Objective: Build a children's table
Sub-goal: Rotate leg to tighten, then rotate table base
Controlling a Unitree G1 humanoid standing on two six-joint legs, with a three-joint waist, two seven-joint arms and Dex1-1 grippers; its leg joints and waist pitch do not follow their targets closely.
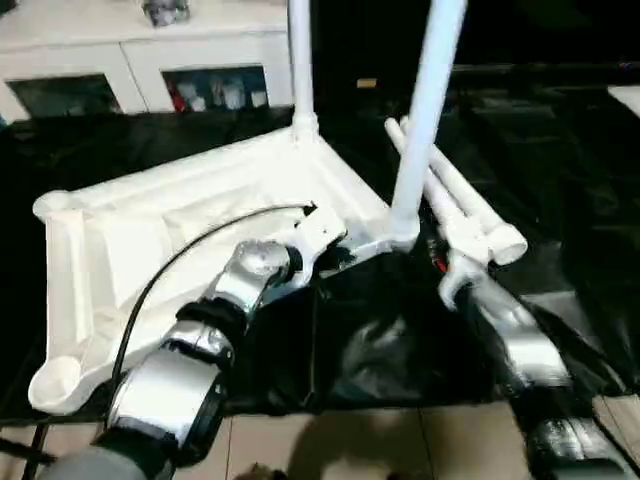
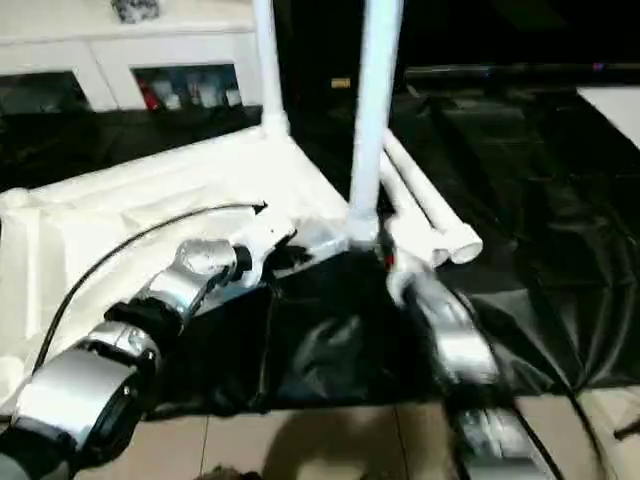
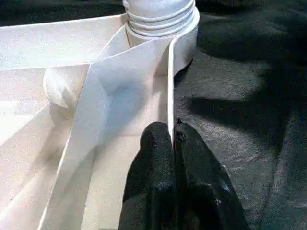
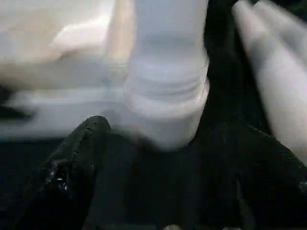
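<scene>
The children's table lies upside down on black sheeting, its ribbed white tabletop (image 1: 150, 230) facing up. One white leg (image 1: 300, 60) stands in the far corner socket. Another leg (image 1: 425, 110) stands in the near right corner socket (image 3: 160, 19). Two loose legs (image 1: 460, 200) lie side by side just right of that corner. My left gripper (image 3: 172, 136) is shut on the thin rim wall of the tabletop, a short way from the near right socket. My right gripper (image 4: 168, 129) is open, its black fingers (image 4: 72, 163) spread just short of that standing leg's base.
A white cabinet with glass doors (image 1: 130, 60) stands at the back left. Black sheeting (image 1: 380, 350) covers the work table, and pale tiles (image 1: 350, 440) show at the near edge. A black cable (image 1: 180, 260) arcs over my left forearm.
</scene>
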